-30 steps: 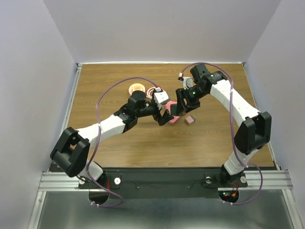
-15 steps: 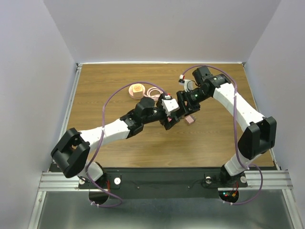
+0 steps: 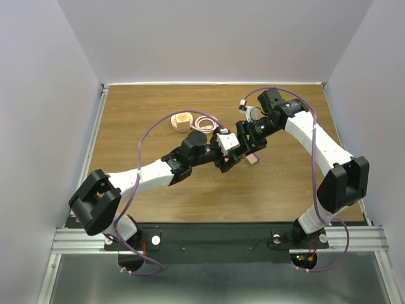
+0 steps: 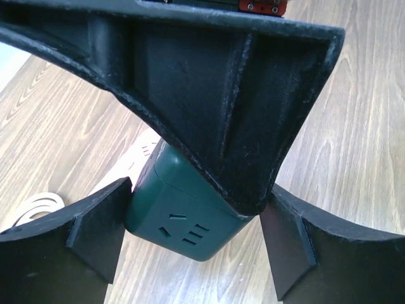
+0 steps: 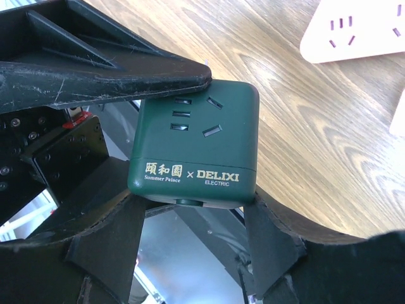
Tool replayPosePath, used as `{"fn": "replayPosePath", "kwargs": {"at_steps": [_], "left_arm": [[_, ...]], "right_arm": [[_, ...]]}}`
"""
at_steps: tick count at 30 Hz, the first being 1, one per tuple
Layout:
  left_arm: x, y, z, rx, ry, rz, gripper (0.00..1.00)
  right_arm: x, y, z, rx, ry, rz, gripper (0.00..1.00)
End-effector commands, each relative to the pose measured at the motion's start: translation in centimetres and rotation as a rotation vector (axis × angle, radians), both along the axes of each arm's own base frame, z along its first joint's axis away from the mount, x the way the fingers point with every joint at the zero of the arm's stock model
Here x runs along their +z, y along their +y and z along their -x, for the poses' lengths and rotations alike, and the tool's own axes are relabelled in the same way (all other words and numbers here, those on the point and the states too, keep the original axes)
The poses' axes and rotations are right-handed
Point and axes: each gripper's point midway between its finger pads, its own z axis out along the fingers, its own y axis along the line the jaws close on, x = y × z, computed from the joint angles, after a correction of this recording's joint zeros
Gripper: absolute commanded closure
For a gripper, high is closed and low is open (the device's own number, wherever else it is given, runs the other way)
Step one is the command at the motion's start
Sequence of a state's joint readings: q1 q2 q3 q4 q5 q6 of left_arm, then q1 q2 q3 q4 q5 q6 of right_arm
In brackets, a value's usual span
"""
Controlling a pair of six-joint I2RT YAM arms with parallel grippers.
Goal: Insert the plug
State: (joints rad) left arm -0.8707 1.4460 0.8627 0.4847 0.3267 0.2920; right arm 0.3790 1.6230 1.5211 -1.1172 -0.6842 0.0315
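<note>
You've got the green socket cube (image 5: 193, 145) clamped in the right gripper (image 5: 190, 212) at mid-table, with the left gripper (image 4: 196, 212) straddling it head-on, jaws wide, now gripping too.

Both arms reach in and meet nose to nose mid-table. The left arm (image 3: 152, 170) stretches low and out to its right. The right arm (image 3: 316, 142) runs far out, then folds back at the elbow. The right gripper (image 5: 193, 202) is clamped on a green socket cube (image 5: 196, 139), one finger per side. The left gripper (image 4: 196, 196) sits spread wide, straddling the same cube.
</note>
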Motion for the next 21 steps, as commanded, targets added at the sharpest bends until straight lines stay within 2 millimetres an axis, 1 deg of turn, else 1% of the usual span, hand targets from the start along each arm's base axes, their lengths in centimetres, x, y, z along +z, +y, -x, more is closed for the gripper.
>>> {"fn": "replayPosePath", "kwargs": {"at_steps": [1,2,3,6,7,8,9,10,11,12,13,14,15,17,18,19,21], "left_arm": [[-0.8,-1.5,1.1,-0.046,0.048,0.024,0.65],[-0.8,-1.6,1.4,-0.054,0.055,0.027,0.71],[-1.2,-1.9,1.7,-0.061,0.077,0.026,0.99],[-2.1,-2.1,2.0,-0.055,0.113,0.025,1.0],[-2.1,-2.0,1.6,-0.019,0.119,0.035,1.0],[-1.9,-2.1,1.4,-0.004,0.131,0.062,1.0],[-2.1,-2.0,1.4,0.009,0.146,0.072,1.0],[-2.0,-1.9,1.1,0.038,0.156,0.085,1.0],[-1.6,-2.0,1.1,0.05,0.177,0.119,1.0],[-1.4,-2.0,0.9,0.064,0.19,0.135,1.0],[-1.2,-2.0,0.9,0.076,0.202,0.154,1.0],[-0.9,-2.1,0.7,0.079,0.201,0.169,1.0],[-0.2,-2.3,0.9,0.086,0.236,0.21,1.0],[0.4,-2.5,0.8,0.098,0.262,0.242,1.0],[0.5,-2.6,0.7,0.102,0.271,0.252,1.0],[0.8,-2.8,0.6,0.106,0.294,0.27,1.0],[1.4,-3.0,0.6,0.108,0.305,0.294,1.0]], "right_arm": [[3.0,0.7,-0.5,0.015,-0.083,-0.072,0.95],[3.1,0.6,-0.7,0.009,-0.09,-0.065,0.93],[3.3,0.6,-1.0,0.001,-0.1,-0.06,0.91],[3.3,0.1,-1.9,-0.043,-0.124,-0.012,0.81],[3.3,0.0,-2.1,-0.05,-0.132,-0.006,0.7],[3.2,-0.3,-2.5,-0.07,-0.144,0.019,0.67],[3.1,-0.4,-2.6,-0.08,-0.143,0.03,0.64],[3.0,-0.5,-2.8,-0.084,-0.153,0.035,0.56],[3.0,-0.7,-3.1,-0.1,-0.165,0.041,0.51],[2.8,-0.6,-3.3,-0.113,-0.173,0.036,0.38],[2.8,-0.6,-3.4,-0.12,-0.18,0.033,0.31],[2.7,-0.6,-3.5,-0.128,-0.187,0.029,0.28],[2.9,-0.5,-3.7,-0.142,-0.215,0.019,0.27],[3.2,-0.6,-4.2,-0.174,-0.254,0.014,0.25],[4.0,-0.7,-4.1,-0.18,-0.287,-0.005,0.24],[4.2,-0.6,-4.5,-0.193,-0.316,-0.019,0.22],[4.7,-0.6,-4.5,-0.204,-0.35,-0.035,0.17]]}}
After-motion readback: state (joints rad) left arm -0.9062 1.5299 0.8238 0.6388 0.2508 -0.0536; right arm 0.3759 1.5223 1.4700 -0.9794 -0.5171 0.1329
